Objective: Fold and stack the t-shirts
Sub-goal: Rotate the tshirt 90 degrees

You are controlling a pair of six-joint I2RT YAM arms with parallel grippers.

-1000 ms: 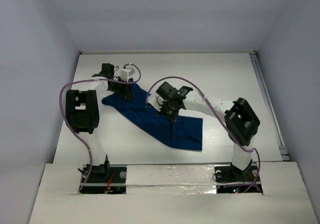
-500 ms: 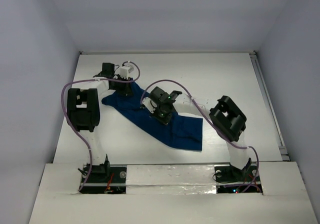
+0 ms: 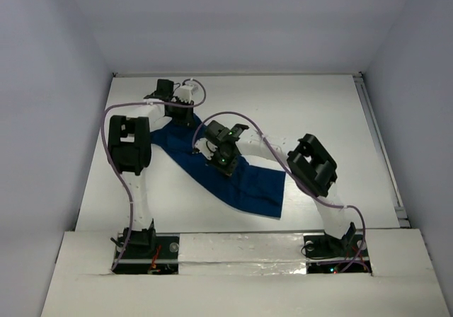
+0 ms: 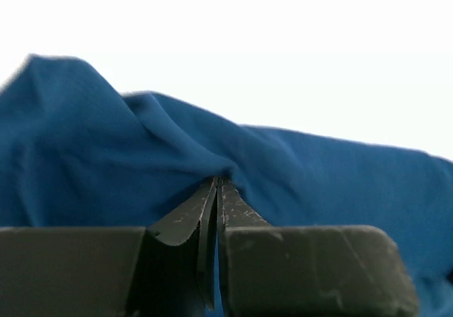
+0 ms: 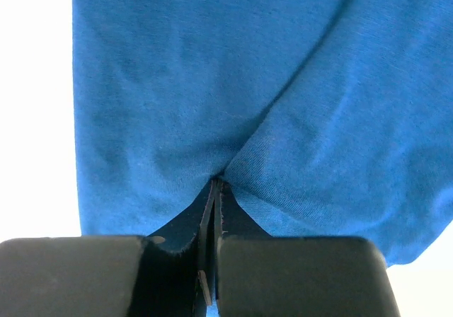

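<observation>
One dark blue t-shirt point(image 3: 244, 186) lies as a long folded band across the white table, running from back left to front right. My left gripper point(image 3: 178, 112) is shut on the shirt's back-left end; in the left wrist view the cloth point(image 4: 141, 161) bunches up at the pinched fingertips point(image 4: 218, 184). My right gripper point(image 3: 216, 158) is shut on the cloth near the band's middle; in the right wrist view the fabric point(image 5: 269, 83) puckers into the closed tips point(image 5: 216, 184). No white print shows.
The white table point(image 3: 318, 112) is walled by pale panels at the back and sides. A rail point(image 3: 379, 147) runs along the right edge. Purple cables point(image 3: 117, 154) loop off both arms.
The left arm has moved toward the back and the right arm has moved left while holding the shirt. The band has stayed roughly in place, and its front-right end sits about as far from the right edge as before.
</observation>
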